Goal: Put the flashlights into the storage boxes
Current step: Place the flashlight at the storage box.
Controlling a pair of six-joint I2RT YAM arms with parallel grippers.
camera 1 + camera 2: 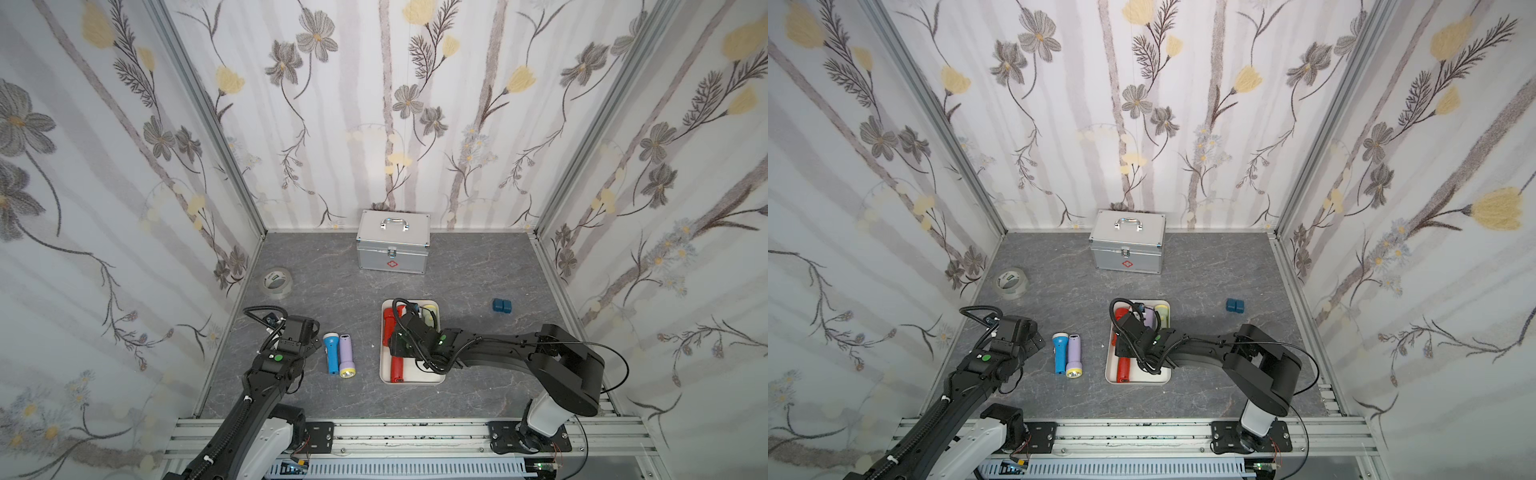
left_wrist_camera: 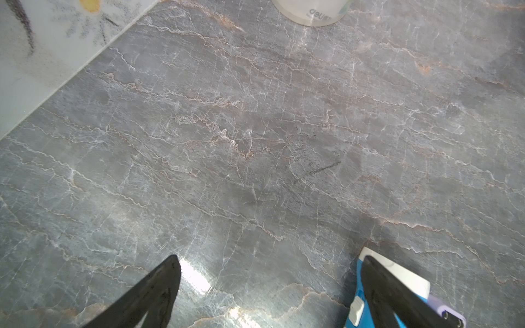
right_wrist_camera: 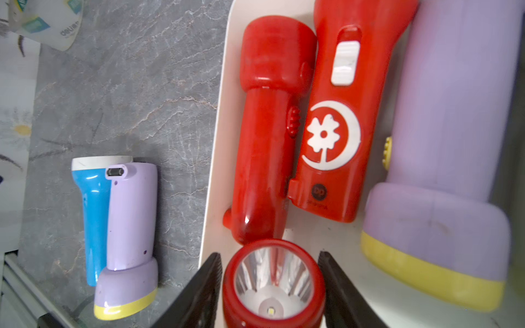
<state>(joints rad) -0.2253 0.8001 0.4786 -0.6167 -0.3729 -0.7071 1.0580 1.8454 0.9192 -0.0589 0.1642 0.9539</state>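
The white storage box [image 1: 411, 381] [image 1: 1138, 381] [image 3: 218, 136] lies mid-table. Inside it are two red flashlights [image 3: 267, 136] [image 3: 338, 127], a lilac one with a yellow head [image 3: 449, 142] and a pale green one [image 1: 430, 311]. My right gripper [image 3: 269, 253] [image 1: 397, 336] hangs over the box, shut on the head of a third red flashlight [image 3: 272, 284] [image 1: 397, 368]; its lens faces the wrist camera. A blue flashlight [image 1: 331, 353] [image 2: 355, 298] and a lilac flashlight [image 1: 345, 355] [image 3: 132, 210] lie side by side on the table left of the box. My left gripper [image 2: 270, 256] [image 1: 311, 345] is open just left of them, over bare table.
A silver case with a red cross [image 1: 392, 245] stands at the back. A tape roll [image 1: 277, 282] [image 2: 312, 11] lies at the back left near the wall. Two small dark blue blocks [image 1: 502, 305] sit right of the box. Patterned walls close three sides.
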